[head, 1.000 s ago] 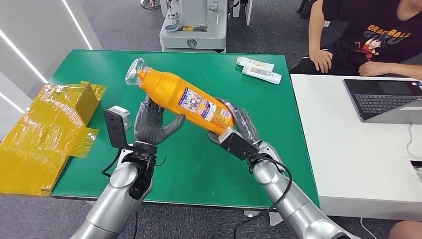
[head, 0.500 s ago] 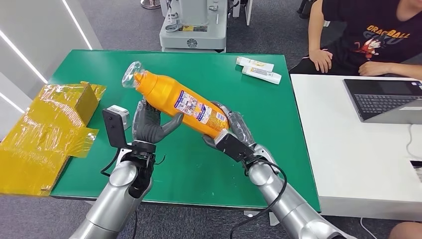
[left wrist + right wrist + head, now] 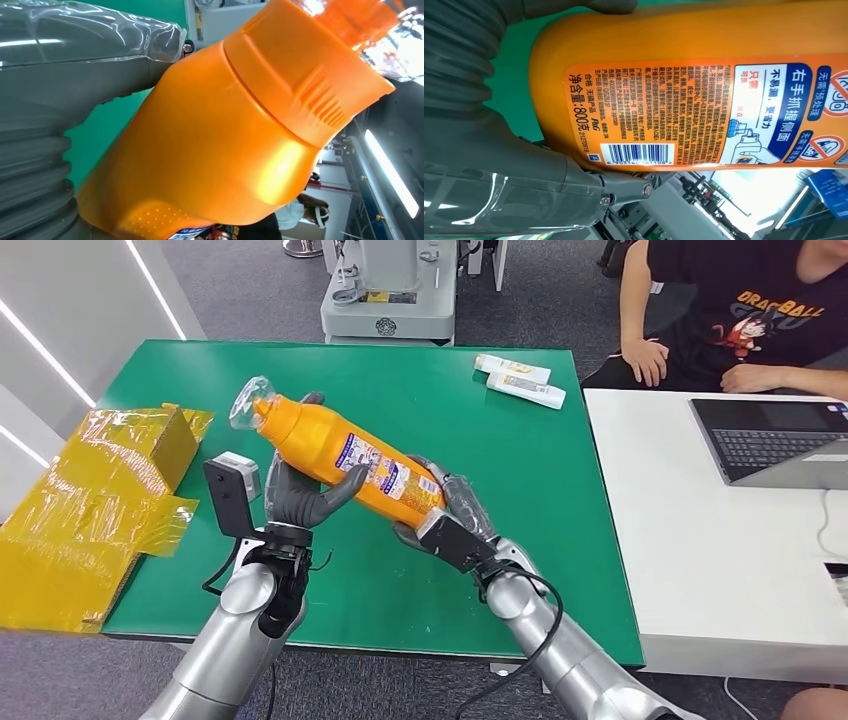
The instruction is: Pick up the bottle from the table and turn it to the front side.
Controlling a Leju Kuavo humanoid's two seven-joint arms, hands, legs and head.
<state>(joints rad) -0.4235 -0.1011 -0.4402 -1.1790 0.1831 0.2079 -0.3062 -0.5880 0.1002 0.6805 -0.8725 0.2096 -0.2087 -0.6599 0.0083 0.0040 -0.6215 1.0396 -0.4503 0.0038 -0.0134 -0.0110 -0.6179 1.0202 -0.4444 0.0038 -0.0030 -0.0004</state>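
Now, the lines we read off this moment:

Bottle: we hold the tall orange plastic bottle with a printed label in the air above the green table, clear of its surface.

Long axis: it lies slanted, cap end raised toward the table's far left corner, base down toward the table's near edge.

Face showing: in the right wrist view we see fine print and a barcode, which we judge to be the back label, so the front is not yet toward us.

Right hand: our right hand wraps the base end, fingers closed around it.

Left hand: our left hand cups the upper body from below, thumb against the orange side; we take this for a supporting hold, and it is the nearer hand to the cap.

Coming move: our left hand closes its grip, both hands already on the bottle, one at each end.

Around: a crumpled yellow film-wrapped box sits at the table's left edge, near our left arm; two small white packets lie at the table's far right, close together.

Beyond: a seated person and a grey laptop on a white desk right of the table.

In the way: we judge nothing blocks the grip.
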